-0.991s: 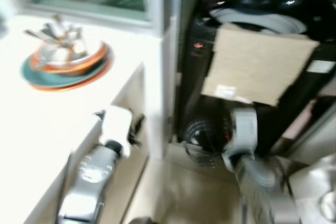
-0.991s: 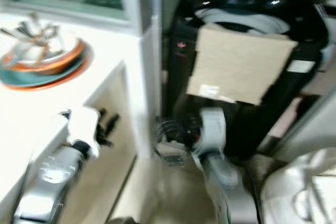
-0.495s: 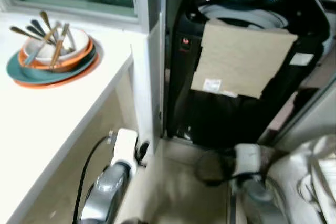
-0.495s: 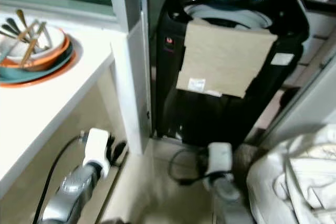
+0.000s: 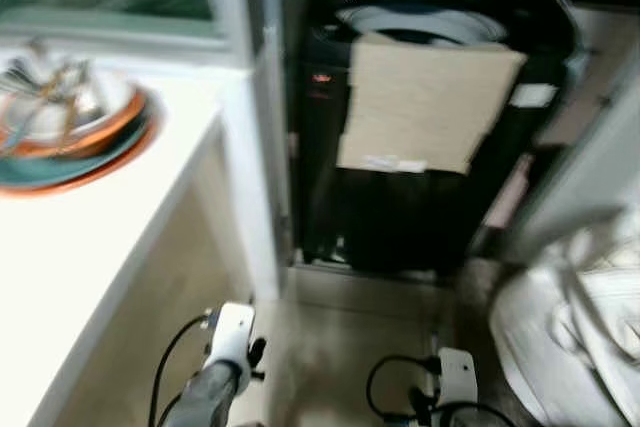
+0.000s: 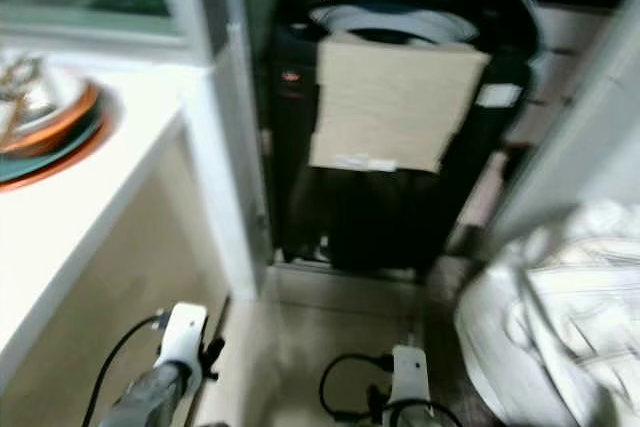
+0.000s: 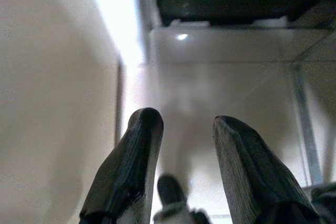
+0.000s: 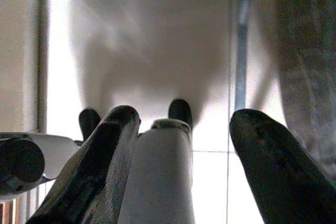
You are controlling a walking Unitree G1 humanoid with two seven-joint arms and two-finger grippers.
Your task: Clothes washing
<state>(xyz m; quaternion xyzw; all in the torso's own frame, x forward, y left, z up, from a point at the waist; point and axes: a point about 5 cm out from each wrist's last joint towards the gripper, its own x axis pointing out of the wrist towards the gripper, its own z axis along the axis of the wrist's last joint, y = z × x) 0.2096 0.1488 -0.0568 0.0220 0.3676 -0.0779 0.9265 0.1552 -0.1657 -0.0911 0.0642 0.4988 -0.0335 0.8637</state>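
Black top-loading washing machine (image 5: 420, 117) at upper centre of the frame, lid up, pale drum rim visible at top. A beige cardboard sheet (image 5: 425, 102) hangs over its front. White countertop (image 5: 90, 247) fills the left side; a stack of orange and teal plates (image 5: 65, 137) with cutlery sits at its upper left, blurred. Pile of white clothes (image 5: 585, 297) at the right edge, beside the machine, on the floor side. Pale tiled floor (image 5: 340, 347) in the lower centre.

Both arms hang low. Left gripper (image 7: 181, 145) at lower left, fingers parted, nothing between them, pointing at floor beside the counter wall. Right gripper (image 8: 184, 145) at lower centre, fingers spread apart, empty, over floor tiles.
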